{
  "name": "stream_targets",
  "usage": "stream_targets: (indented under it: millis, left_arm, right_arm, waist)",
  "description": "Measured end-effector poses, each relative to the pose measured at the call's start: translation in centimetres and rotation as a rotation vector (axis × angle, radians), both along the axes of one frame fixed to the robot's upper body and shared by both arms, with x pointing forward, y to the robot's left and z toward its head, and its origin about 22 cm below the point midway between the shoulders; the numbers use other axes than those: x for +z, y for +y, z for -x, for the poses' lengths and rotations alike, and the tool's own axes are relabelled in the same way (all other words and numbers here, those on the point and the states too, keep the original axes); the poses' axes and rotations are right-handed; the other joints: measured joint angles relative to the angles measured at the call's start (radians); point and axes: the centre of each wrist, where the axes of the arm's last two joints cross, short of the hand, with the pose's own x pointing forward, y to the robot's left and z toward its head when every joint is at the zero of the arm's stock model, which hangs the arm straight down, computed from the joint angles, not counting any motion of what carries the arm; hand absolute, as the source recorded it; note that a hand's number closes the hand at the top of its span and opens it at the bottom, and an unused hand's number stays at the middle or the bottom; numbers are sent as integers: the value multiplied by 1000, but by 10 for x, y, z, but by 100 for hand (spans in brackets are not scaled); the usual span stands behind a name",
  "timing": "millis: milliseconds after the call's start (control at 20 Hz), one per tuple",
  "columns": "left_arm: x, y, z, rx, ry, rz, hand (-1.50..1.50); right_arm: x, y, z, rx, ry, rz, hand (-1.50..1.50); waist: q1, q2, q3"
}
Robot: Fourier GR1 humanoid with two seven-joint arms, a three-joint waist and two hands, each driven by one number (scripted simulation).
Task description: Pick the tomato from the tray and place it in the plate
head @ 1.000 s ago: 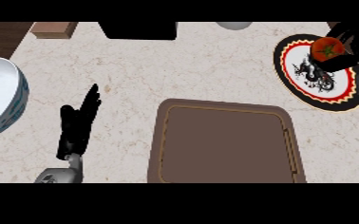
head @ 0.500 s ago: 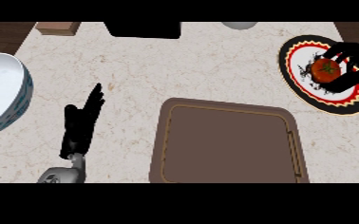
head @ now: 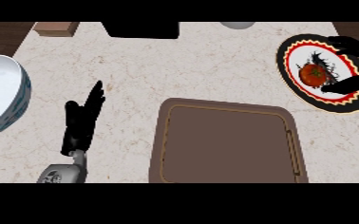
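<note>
**Resting tomato on plate, tray bare**

Spanning the whole view: pale speckled counter (head: 182, 71). Next biggest, brown tray (head: 228, 144) w/ thin gold inner line, lower centre, nothing on it. Far right: round plate (head: 293, 78), red-black patterned rim, white middle w/ dark drawing. Left edge: part of a white bowl (head: 10, 92) w/ blue-grey outside. Top edge: black box (head: 140, 29), wooden block (head: 56, 28), grey round item (head: 238, 24), cut off. Left hand (head: 80, 123) lower left, fingers straight & pointing up, holding nothing. Right hand (head: 344, 83) at right edge over plate, only dark fingertips show each side of tomato, spread apart, not touching it. Tomato (head: 313, 74) sits on plate's white middle.
</note>
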Motion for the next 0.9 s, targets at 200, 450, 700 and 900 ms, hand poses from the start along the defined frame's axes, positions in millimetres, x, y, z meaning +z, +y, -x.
stream_targets:
  millis: [200,450,700,900]
  left_arm:
    - [-5,-1,3,4,6,-1,0]
    - [-5,3,7,6,-3,-5,0]
    - [-6,1,6,4,1,-4,0]
    - [-5,-2,4,0,-1,-1,0]
  right_arm:
    - [5,-9,3,-22,-136,-263,-150]
    - [2,-32,21,-42,-187,-459,-150]
    - [-3,-46,35,-9,-194,-544,-150]
    - [-11,-52,45,-8,-201,-555,-150]
  waist:
    - [-7,-2,0]
    - [-1,0,0]
    - [1,1,-1]
    - [3,2,0]
